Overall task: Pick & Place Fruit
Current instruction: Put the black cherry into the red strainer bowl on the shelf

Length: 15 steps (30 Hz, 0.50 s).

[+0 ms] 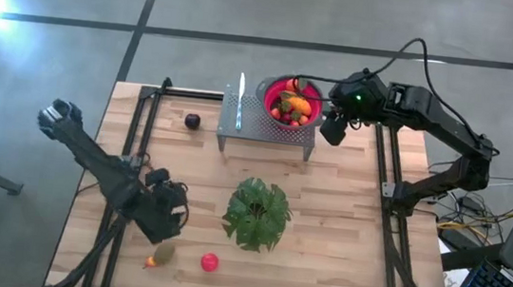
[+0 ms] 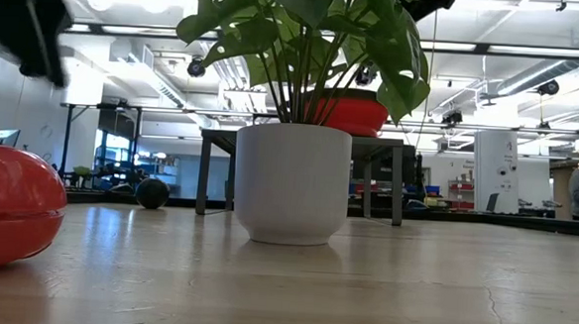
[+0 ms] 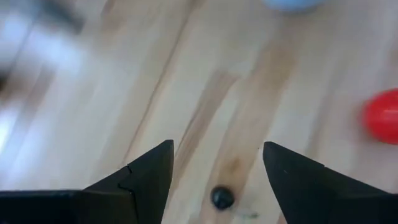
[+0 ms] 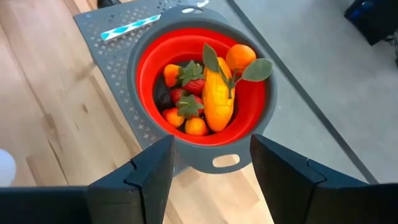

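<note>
Fruit [image 4: 208, 93] fills round red colander [image 4: 149, 68].

- the table [image 1: 340, 257] centre is blocked by a potted plant [image 1: 257, 213], whose leaves spread wider than its white pot [image 2: 291, 182].
- at 12 o'clock from the plant, the far edge is taken up by a perforated metal stand [image 1: 263, 125] carrying a red colander bowl [image 1: 292, 100] heaped with fruit [image 4: 208, 93].
- the right gripper [image 1: 334, 131] is held just beside the bowl at its 3 o'clock, jaws apart and empty.
- at 7 o'clock from the plant, a red fruit [image 1: 210, 262] and an olive-green fruit [image 1: 164, 253] lie near the front edge, with the left gripper [image 1: 168, 220] parted above them.
- a dark round fruit [image 1: 192, 121] lies at 9 o'clock from the stand.
- bare wood is left open from 3 to 5 o'clock of the plant.
</note>
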Available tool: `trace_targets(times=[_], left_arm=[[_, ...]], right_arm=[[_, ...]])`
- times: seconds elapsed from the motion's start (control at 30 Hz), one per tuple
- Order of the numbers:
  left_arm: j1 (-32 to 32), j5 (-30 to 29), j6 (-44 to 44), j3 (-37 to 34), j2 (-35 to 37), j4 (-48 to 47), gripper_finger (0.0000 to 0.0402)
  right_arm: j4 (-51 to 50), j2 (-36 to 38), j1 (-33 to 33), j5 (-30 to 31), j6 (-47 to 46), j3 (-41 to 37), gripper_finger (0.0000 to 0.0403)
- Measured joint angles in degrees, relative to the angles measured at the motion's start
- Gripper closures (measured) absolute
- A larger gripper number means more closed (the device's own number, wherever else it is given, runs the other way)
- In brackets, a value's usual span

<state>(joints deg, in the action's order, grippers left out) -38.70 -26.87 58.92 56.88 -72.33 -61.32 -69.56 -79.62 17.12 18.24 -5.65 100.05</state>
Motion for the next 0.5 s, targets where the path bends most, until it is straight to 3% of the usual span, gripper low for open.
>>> trace_targets(times=[0.2,0.33,0.5], left_arm=[[0.0,8.4,20.1,0.0,-7.8,-5.6,0.0150],[0.3,14.7,23.4,0.0,-12.2,-5.5,0.0150],[1.2,17.0,23.5,0.0,-16.1,-5.3,0.0153]], right_arm=[[-0.3,-0.7,0.0,0.0,0.0,0.0,0.0185],[-0.3,-0.8,0.0,0.0,0.0,-0.1,0.0181],[-0.3,-0.8,0.0,0.0,-0.7,-0.1,0.0176]])
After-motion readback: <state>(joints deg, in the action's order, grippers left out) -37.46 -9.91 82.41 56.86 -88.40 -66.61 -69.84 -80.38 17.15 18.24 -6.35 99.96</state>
